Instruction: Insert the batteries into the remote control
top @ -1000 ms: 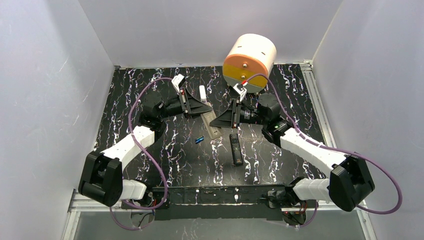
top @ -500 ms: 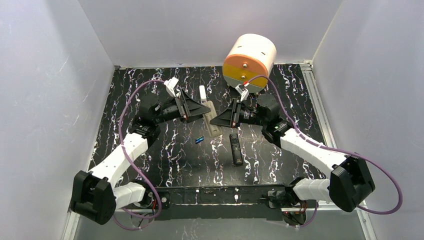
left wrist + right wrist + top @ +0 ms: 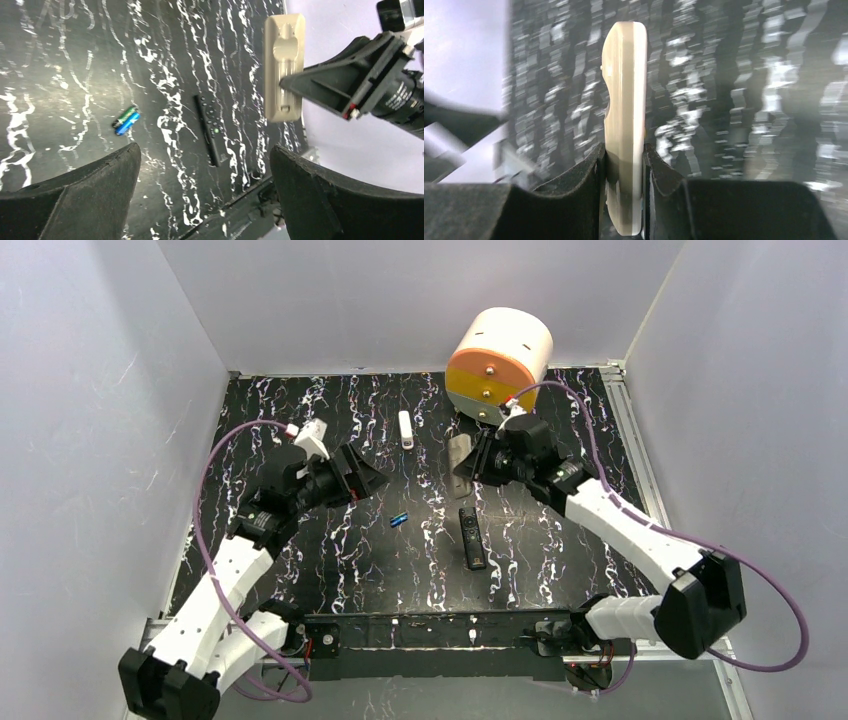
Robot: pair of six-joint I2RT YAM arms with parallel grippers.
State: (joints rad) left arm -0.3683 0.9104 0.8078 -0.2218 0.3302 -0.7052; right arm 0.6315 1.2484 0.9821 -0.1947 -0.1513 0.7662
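The remote control [image 3: 459, 451] is off the table with my right gripper [image 3: 470, 468] shut on it. The right wrist view shows it edge-on [image 3: 624, 100], pinched between both fingers [image 3: 589, 167]. In the left wrist view its greyish-tan back [image 3: 283, 65] faces the camera, with a recessed hollow along it. Two batteries [image 3: 400, 519] lie side by side on the table, one blue and one dark [image 3: 126, 120]. My left gripper [image 3: 368, 478] hangs open left of them, holding nothing, its wide-set jaws [image 3: 205, 150] pointing over the table.
A slim black remote [image 3: 472, 537] lies right of the batteries. A small white stick [image 3: 405, 429] lies further back. A large white and orange drum [image 3: 497, 363] stands at the back right. White walls enclose the black marbled table [image 3: 330, 550].
My left gripper has opened, let go of the remote control and drawn back to the left. The right gripper has carried the remote control down and towards the back right, alone.
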